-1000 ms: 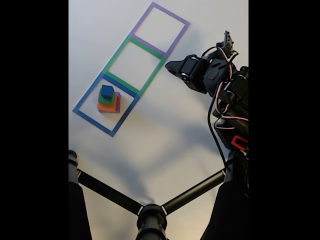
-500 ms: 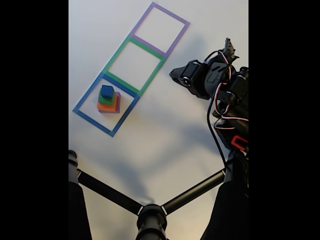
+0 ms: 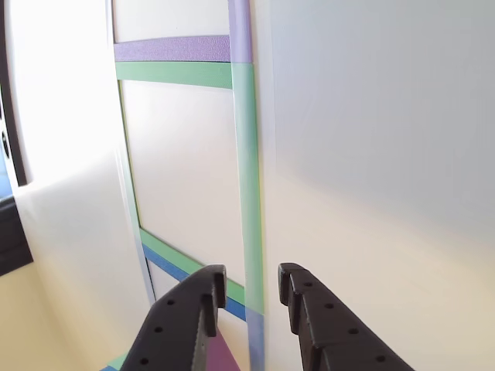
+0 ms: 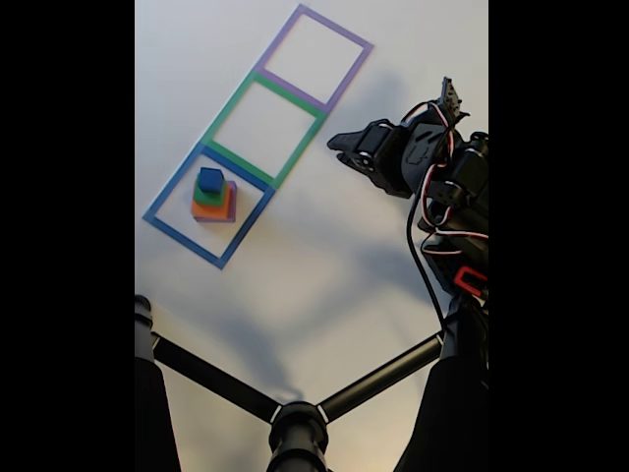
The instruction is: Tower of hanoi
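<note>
A small tower of stacked blocks [image 4: 213,195] stands inside the blue square outline [image 4: 164,196] at the near left of the fixed view: a blue cube [image 4: 210,179] on top, a green block [image 4: 203,198] under it, an orange block [image 4: 211,209] below that and a purple slab [image 4: 232,202] at the bottom, each wider than the one above. The blue outline is the nearest of three taped squares in a diagonal row; the green square outline [image 4: 229,105] adjoins it farther away, and the purple square outline [image 4: 282,38] lies beyond that, toward the far right; both of these have bare white inside. All lie on a white table [image 4: 324,265]. The black arm [image 4: 447,197], strung with red and white wires, rises at the right edge, and its gripper [image 4: 336,141] hangs above the table to the right of the green outline, well apart from the tower. In the other view the gripper [image 3: 246,282] enters from the bottom, its two dark fingers [image 3: 203,297] set slightly apart with nothing between them, over the right-hand green tape strip, with a patch of purple just below the left finger. Nothing lies between gripper and tower. Nearest the camera in the fixed view, dark stand bars [image 4: 295,413] cross the bottom, meeting at a round joint.
</note>
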You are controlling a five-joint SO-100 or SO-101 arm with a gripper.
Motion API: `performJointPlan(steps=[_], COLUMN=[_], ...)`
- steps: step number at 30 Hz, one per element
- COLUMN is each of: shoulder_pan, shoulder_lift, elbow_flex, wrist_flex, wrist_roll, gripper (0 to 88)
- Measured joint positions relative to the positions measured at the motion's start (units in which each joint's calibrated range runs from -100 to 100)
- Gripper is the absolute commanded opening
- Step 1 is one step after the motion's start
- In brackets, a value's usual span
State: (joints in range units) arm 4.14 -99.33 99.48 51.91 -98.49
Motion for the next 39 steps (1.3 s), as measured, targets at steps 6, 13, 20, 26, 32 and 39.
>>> performJointPlan(steps=[6,13,20,26,32,39], shoulder_pan=[0.0,0.0,0.0,0.0,0.0,0.0], shoulder_lift=[0.0,0.0,0.0,0.0,0.0,0.0], elbow_flex=[0.0,0.0,0.0,0.0,0.0,0.0], wrist_flex=[0.0,0.0,0.0,0.0,0.0,0.0], wrist_roll=[-0.6,-0.6,-0.6,-0.6,-0.6,-0.6], gripper=[0.1,0.1,0.1,0.1,0.1,0.1])
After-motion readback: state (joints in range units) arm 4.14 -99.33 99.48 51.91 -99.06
